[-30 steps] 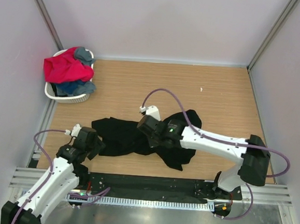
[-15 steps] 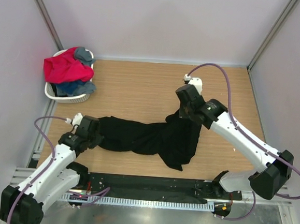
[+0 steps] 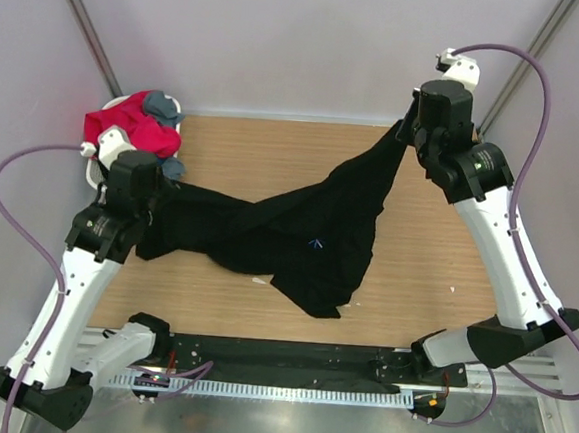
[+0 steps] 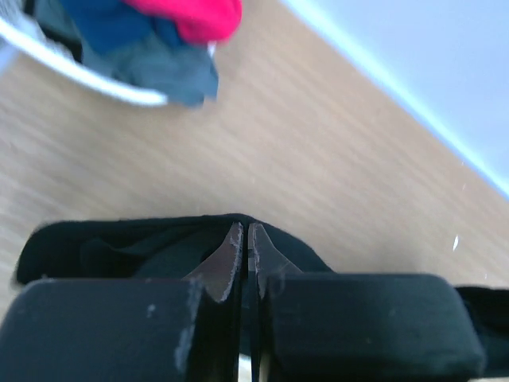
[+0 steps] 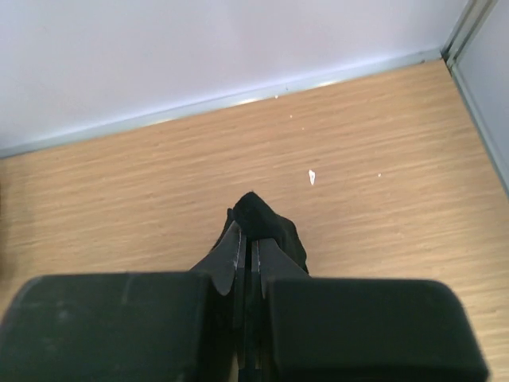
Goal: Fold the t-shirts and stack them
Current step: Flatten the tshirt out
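Black t-shirt point(image 3: 307, 243) strung across mid-frame over the counter point(image 3: 274, 155), left jaws clamped on its left end, right jaws pinching its upper-right corner, red-pink, grey and blue tees point(image 3: 126, 131) heaped in basket point(image 4: 95, 86), upper left

The large t-shirt point(image 3: 299, 227) stretches across the middle of the counter point(image 3: 274, 155), from the left gripper point(image 4: 245, 239) at the left side to the right gripper point(image 5: 245, 239) at the far right. The basket point(image 4: 95, 83) stands far left, behind the left gripper, with the other t-shirts point(image 3: 126, 128) in it.
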Robot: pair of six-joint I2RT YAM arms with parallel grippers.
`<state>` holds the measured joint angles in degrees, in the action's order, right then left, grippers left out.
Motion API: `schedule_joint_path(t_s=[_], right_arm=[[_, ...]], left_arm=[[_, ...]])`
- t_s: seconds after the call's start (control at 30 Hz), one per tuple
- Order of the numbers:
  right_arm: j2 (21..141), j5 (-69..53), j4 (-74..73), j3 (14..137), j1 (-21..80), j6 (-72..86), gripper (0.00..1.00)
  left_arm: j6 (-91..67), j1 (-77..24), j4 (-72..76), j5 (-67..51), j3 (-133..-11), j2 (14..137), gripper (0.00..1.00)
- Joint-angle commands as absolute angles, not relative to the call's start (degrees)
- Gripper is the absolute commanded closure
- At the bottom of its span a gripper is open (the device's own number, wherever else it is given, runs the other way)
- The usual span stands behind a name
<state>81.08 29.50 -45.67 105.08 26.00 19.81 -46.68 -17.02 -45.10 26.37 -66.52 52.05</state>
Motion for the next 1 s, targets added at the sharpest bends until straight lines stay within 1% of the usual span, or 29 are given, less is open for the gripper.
schedule_joint_path(t_s=[0.0, 0.13, 0.2, 0.3, 0.43, 0.47, 0.57, 0.6, 0.73, 0.87, 0.97], right_arm=[[82.88, 31.1, -43.68, 111.26, 25.58, 15.48, 0.99], [83.15, 33.31, -43.07, 117.59, 25.49, 12.84, 0.99], [82.62, 32.88, -41.93, 120.23, 25.57, 11.96, 0.99], [80.78, 31.99, -40.61, 121.99, 25.49, 10.9, 0.99], [78.32, 31.29, -41.13, 120.42, 25.49, 11.42, 0.99], [77.18, 31.03, -42.18, 118.41, 25.49, 12.12, 0.99], [74.98, 31.99, -45.77, 112.53, 25.49, 13.7, 0.99], [74.36, 32.51, -47.01, 110.85, 25.49, 14.41, 0.99], [71.29, 32.88, -52.55, 101.71, 25.58, 19.59, 0.99], [69.79, 33.14, -55.98, 89.42, 25.31, 24.25, 0.99], [71.01, 33.05, -53.46, 82.56, 24.79, 25.66, 0.99]], left_arm=[[-39.48, -15.65, -42.98, 33.22, -73.99, 54.75, 1.0], [-37.18, -14.5, -41.92, 33.49, -83.47, 59.49, 1.0], [-37.18, -14.07, -42.45, 32.35, -85.51, 60.9, 1.0], [-37.7, -13.8, -43.42, 30.24, -86.49, 61.79, 1.0], [-40.86, -13.71, -45.78, 26.99, -82.89, 60.56, 1.0], [-43.74, -13.71, -46.75, 25.94, -81.58, 60.21, 1.0], [-48.41, -13.71, -47.46, 21.11, -72.45, 56.0, 1.0], [-51.3, -13.8, -47.11, 19.96, -66.16, 53.64, 1.0], [-55.37, -13.8, -46.49, 14.42, -54.62, 50.54, 1.0], [-55.64, -13.89, -44.48, 10.64, -48.88, 51.24, 1.0], [-54.41, -13.8, -40.0, 9.15, -46.67, 55.36, 1.0]])
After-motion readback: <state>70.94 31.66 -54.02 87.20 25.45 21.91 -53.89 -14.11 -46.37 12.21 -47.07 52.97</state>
